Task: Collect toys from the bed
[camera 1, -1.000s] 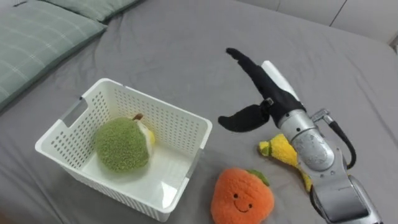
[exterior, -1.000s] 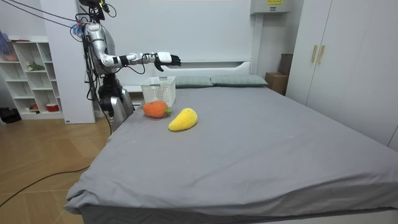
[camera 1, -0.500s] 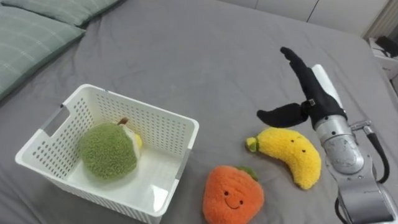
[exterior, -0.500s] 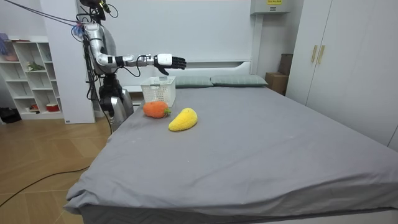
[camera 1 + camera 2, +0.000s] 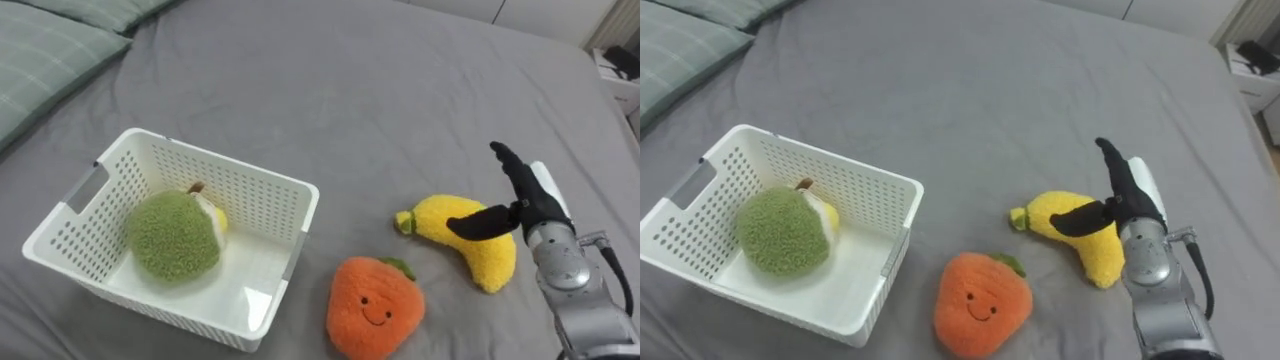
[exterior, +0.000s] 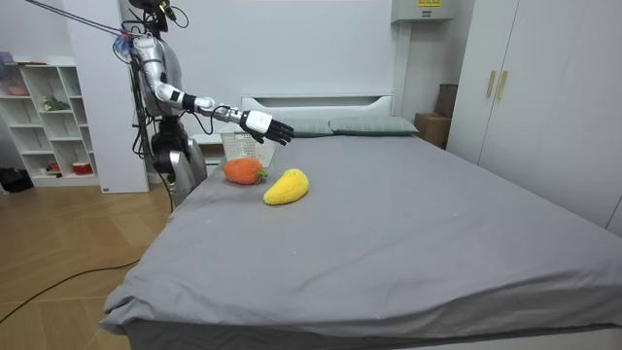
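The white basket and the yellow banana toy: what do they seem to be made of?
The white basket looks like rigid moulded plastic, smooth and slightly glossy; its walls carry regular rows of holes. The banana toy looks like soft plush fabric, matt and fuzzy, with a rounded outline, so it is probably stuffed.
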Available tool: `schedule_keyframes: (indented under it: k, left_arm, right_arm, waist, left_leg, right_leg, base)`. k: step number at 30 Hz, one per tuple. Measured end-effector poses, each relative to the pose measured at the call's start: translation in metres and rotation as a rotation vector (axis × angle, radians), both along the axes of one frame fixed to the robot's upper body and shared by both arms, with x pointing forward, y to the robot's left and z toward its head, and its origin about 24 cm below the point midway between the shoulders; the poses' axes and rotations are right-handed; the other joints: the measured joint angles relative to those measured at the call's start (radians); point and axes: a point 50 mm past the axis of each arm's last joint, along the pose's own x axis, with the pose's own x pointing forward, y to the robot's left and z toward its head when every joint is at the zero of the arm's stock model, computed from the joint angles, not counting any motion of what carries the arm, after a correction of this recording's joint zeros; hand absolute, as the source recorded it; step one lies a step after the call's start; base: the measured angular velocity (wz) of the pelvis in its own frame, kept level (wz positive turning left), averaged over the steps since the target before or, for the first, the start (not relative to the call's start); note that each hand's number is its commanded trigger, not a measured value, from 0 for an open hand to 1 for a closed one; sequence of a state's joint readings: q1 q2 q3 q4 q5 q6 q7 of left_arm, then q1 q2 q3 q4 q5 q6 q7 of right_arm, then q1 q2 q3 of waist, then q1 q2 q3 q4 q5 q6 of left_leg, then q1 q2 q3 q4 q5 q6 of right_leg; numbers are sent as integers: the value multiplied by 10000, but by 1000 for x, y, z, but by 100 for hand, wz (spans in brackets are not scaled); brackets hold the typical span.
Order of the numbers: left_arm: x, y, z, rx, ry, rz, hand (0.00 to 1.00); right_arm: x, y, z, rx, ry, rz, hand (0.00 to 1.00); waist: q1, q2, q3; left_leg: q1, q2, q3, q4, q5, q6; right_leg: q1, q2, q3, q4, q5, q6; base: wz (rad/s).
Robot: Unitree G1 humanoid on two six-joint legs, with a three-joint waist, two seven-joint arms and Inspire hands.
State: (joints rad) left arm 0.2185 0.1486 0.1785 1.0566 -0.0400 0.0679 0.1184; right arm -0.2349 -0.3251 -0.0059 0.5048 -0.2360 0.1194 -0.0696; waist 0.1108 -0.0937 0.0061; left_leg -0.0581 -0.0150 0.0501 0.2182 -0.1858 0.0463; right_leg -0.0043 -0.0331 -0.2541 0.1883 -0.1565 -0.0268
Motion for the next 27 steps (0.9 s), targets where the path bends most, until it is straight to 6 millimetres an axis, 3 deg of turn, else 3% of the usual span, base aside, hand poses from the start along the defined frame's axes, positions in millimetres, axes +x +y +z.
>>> schedule_keyframes:
  k: [7,14,21,27]
  left_arm:
    - [20,-3,1,-399,-611,-203,0]
    - [19,-4,1,-574,-592,-281,0]
    - [33,-8,1,-950,-928,-314,0]
    - [35,-11,0,-1181,-932,-638,0]
  right_arm:
    - [14,-13,-2,-175,143,-676,0]
    - [8,-33,-14,-198,705,-1747,0]
    - [9,-41,-20,-112,1260,-2274,0]
    - [6,-45,-20,-66,1265,-2408,0]
  waist:
    - [-90,73,6]
    - [-30,40,-3]
    - [-31,177,88]
    - [4,189,85]
  left_leg:
    - [-635,-9,-45,76,80,32]
    - [-1133,-25,-143,207,87,34]
    - [-1334,-51,-248,193,132,33]
    - [-1507,-117,-308,37,283,42]
  right_leg:
    - [-566,-17,-226,4,63,-13]
    - [-1049,-69,-251,-7,62,-13]
    - [-1216,-89,-392,-11,62,-12]
    - [-1431,-145,-477,4,62,-13]
  base:
    - [5]
    - [2]
    - [4]
    - [4]
